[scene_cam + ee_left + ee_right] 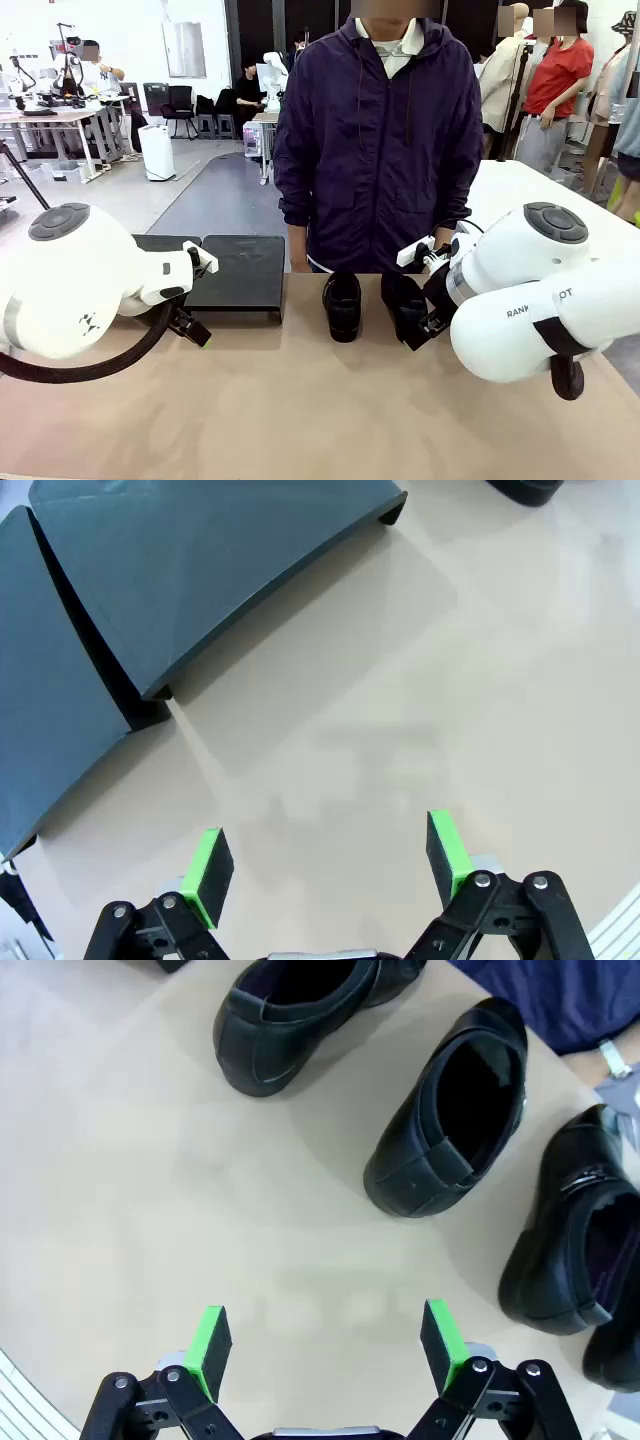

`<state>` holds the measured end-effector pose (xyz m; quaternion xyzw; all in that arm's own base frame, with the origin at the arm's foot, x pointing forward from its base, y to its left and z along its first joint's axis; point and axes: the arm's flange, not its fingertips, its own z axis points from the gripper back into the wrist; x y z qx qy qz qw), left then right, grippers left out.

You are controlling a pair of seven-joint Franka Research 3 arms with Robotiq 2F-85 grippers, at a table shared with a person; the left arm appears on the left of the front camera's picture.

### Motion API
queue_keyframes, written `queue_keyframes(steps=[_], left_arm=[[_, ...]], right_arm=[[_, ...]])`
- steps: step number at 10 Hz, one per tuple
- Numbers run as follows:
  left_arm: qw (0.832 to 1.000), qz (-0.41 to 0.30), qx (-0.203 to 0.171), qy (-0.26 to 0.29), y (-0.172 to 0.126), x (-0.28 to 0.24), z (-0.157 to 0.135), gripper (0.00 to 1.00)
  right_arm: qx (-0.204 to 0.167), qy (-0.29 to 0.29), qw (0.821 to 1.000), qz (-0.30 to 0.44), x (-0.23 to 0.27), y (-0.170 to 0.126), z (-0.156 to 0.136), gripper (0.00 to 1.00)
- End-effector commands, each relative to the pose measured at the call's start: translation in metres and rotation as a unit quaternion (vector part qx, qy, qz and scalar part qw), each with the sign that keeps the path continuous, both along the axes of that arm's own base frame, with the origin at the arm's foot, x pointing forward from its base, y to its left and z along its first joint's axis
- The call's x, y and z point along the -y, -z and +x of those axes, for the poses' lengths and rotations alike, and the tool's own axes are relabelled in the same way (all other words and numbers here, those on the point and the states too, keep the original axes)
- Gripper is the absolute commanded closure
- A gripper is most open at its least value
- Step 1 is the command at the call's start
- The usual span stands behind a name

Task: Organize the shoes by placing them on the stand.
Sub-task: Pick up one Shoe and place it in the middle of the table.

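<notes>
Two glossy black shoes (342,305) (405,308) stand side by side on the tan table in front of the person. In the right wrist view several shoes lie ahead: one (300,1020) at the top, one (450,1110) in the middle, one (570,1230) at the right. My right gripper (325,1345) hovers open over bare table short of them, and it also appears next to the right shoe (420,335). The stand (238,270) sits at the back left as two dark platforms (200,570) (50,680). My left gripper (328,865) is open above the table just in front of it.
A person in a dark blue jacket (380,130) stands at the far edge behind the shoes, a wrist (612,1058) showing near them. Bare tan tabletop (320,410) spreads across the near half. A shoe's edge (525,488) shows at the top right of the left wrist view.
</notes>
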<state>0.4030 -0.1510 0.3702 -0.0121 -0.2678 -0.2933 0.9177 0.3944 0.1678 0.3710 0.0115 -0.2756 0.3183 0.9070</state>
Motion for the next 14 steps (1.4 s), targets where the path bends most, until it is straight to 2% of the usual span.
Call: queue_keyframes(steps=[1, 14], left_arm=[[1.000, 0.000, 0.000, 0.000, -0.0003, 0.0000, -0.0001, 0.00], [1.000, 0.000, 0.000, 0.000, -0.0003, 0.0000, -0.0001, 0.00]], right_arm=[[0.000, 0.000, 1.000, 0.000, 0.0000, 0.0000, 0.0000, 0.00], [0.000, 0.000, 1.000, 0.000, 0.0000, 0.0000, 0.0000, 0.00]])
